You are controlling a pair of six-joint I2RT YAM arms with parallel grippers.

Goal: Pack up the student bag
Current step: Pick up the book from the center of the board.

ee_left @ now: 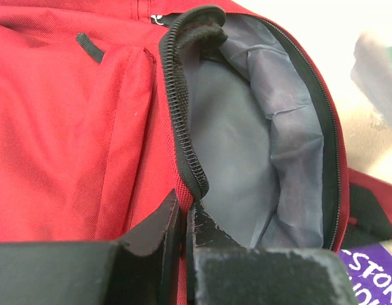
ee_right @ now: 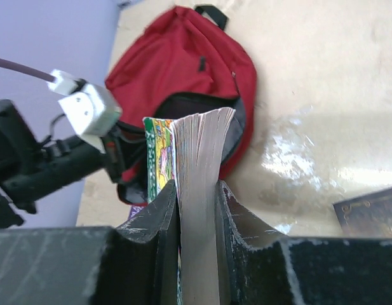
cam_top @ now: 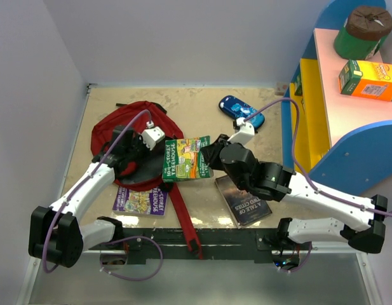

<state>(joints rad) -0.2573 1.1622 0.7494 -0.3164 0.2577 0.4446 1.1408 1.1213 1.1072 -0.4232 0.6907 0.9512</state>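
The student bag, a dark-red backpack, lies at the back left of the table with its mouth open towards the right. My left gripper is shut on the bag's zipper edge, holding the mouth open so the grey lining shows. From the right, my right gripper is shut on a green paperback, lifted just beside the bag's opening. In the right wrist view the book's page edges stand clamped between the fingers, with the bag beyond.
A purple book lies in front of the bag beside its long red strap. A dark book is under the right arm. A blue pencil case sits at the back. The shelf at right carries an orange box.
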